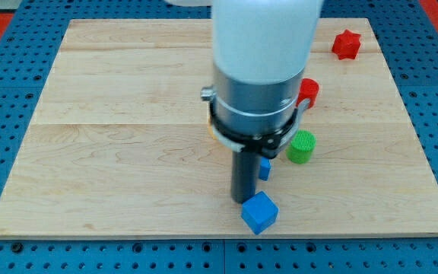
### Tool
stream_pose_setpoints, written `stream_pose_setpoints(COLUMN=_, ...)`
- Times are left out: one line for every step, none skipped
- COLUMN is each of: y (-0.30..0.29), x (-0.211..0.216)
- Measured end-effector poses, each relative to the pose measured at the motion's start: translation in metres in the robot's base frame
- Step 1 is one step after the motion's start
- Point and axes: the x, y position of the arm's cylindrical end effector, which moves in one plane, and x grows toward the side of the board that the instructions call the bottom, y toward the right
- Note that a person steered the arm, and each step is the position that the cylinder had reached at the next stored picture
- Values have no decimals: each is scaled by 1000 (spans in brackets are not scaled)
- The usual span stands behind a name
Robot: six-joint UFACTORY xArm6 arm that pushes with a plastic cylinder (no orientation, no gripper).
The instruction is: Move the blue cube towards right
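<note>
The blue cube (259, 212) sits near the view's bottom edge of the wooden board (128, 152), a little right of centre. My tip (242, 200) is at the lower end of the dark rod, just left of and slightly above the blue cube, touching or almost touching it. A second, smaller blue block (265, 168) peeks out from behind the rod on its right side; its shape is mostly hidden.
A green cylinder (302, 146) stands right of the rod. A red block (309, 92) is partly hidden behind the arm. A red star-like block (347, 45) lies at the top right. A yellow piece (212, 134) shows at the arm's left edge.
</note>
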Motion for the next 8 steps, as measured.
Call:
stream_pose_setpoints(y=-46, x=2)
stream_pose_setpoints(y=-75, x=15)
stream_pose_setpoints(y=-60, x=48)
stream_pose_setpoints(y=-49, x=48)
stream_pose_setpoints(y=-36, x=37)
stream_pose_setpoints(y=11, x=36)
stream_pose_setpoints(y=69, x=36)
stream_pose_setpoints(y=110, x=36)
